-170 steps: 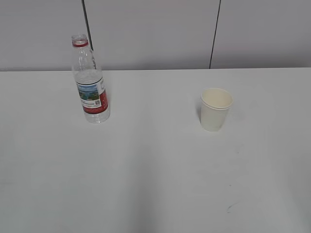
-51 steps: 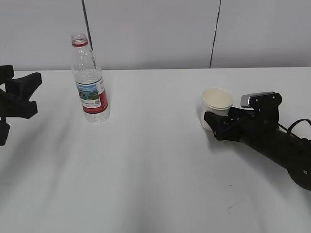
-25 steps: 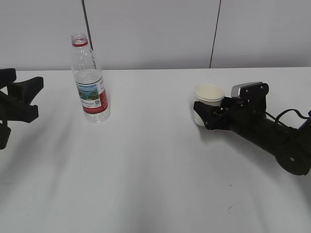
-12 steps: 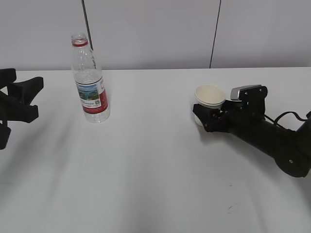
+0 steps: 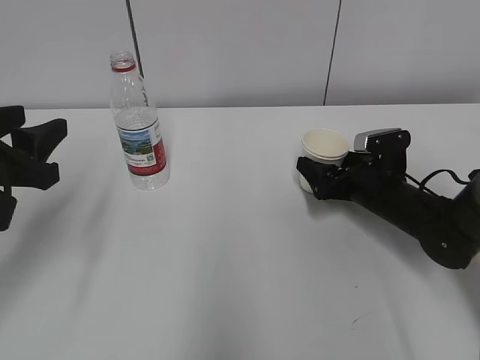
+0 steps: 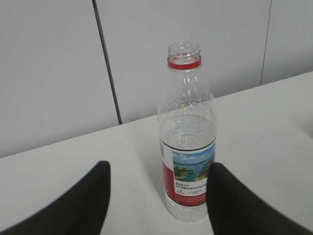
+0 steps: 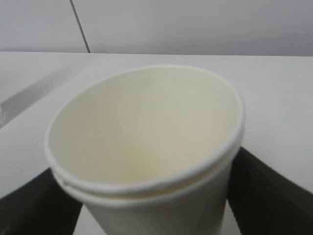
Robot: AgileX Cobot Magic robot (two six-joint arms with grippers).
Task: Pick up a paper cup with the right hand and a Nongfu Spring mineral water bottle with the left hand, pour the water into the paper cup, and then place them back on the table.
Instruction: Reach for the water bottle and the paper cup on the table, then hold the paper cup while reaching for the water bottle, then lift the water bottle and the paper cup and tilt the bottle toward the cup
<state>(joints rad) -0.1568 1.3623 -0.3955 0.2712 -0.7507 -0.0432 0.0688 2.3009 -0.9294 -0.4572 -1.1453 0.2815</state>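
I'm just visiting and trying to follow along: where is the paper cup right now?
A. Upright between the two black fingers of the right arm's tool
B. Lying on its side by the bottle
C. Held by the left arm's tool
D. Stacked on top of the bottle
A: the paper cup sits upright with a black finger on each side, far from the bottle, which stands alone.

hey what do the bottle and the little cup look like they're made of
The bottle looks like thin clear plastic: see-through, ribbed and glossy, with a red neck ring and a printed label. The cup looks like paper: matte cream, with a rolled rim. A second rim line just below it may mean two nested cups. The right end effector grips the cup.
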